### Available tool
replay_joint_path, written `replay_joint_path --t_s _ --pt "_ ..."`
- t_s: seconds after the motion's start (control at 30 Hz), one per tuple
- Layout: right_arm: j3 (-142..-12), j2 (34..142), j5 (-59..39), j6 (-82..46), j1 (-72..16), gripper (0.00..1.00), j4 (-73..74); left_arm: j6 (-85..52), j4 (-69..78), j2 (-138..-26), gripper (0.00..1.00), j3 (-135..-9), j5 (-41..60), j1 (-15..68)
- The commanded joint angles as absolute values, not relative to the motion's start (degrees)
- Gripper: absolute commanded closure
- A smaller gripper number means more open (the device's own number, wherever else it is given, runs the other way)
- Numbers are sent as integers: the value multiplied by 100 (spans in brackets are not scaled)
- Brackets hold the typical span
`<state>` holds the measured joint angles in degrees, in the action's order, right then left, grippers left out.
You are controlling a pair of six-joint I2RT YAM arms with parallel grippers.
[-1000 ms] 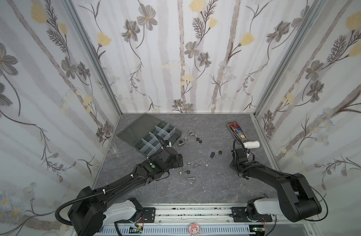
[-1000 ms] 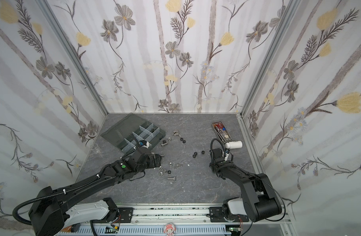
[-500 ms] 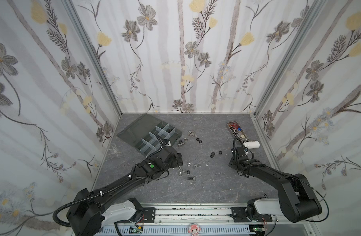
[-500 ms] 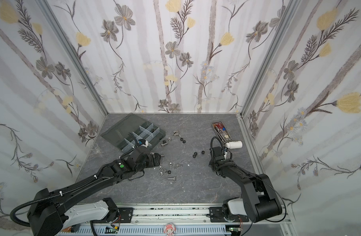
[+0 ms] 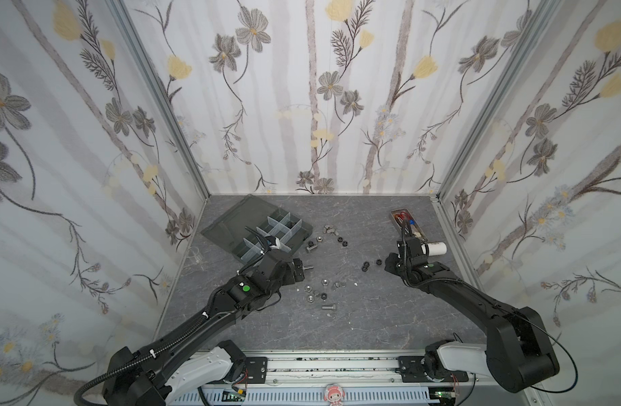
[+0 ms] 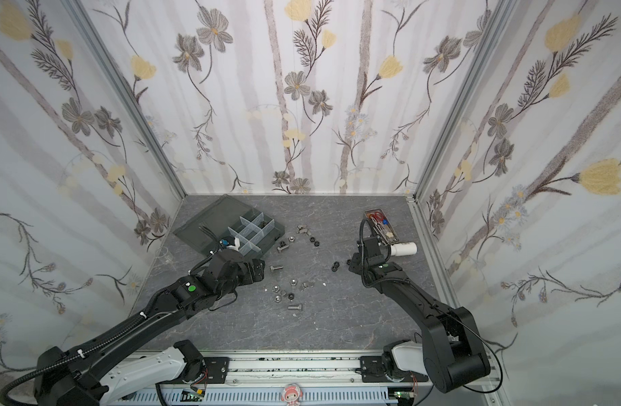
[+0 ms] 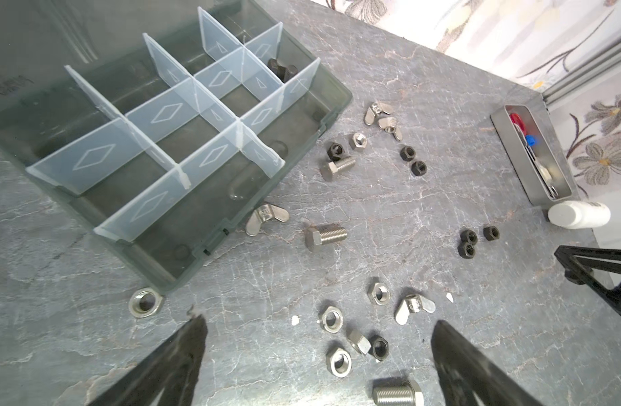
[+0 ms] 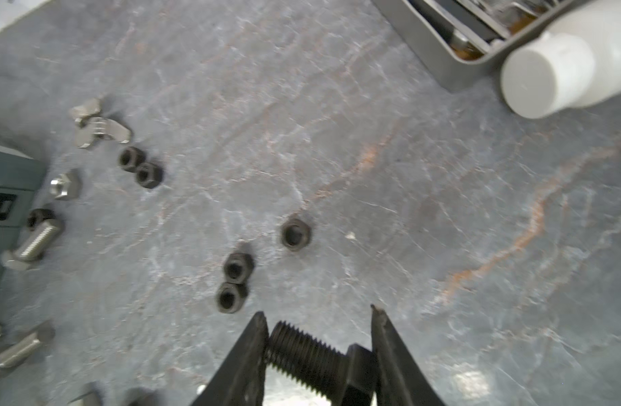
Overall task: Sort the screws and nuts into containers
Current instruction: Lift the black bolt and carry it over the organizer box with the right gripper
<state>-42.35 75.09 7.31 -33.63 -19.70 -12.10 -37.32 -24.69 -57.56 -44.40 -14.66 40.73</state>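
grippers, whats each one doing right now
Left gripper: open, holding nothing.
Right gripper: closed on a black screw.

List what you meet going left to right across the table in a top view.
organizer box → silver wing nuts → first black nut pair → second black nut pair → lone black nut → right gripper, shut on a black bolt → white bottle
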Motion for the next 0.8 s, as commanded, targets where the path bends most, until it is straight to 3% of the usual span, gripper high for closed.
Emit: replay_joint_path --t_s 0.0,0.77 --pt "-4739 7718 505 -3239 -2202 69 -885 -3748 -2733 -5606 0 -4451 -1591 3929" --pt "-7993 10871 -1163 -3174 -3398 71 521 -3982 -3856 -4963 0 -4768 -1697 3674"
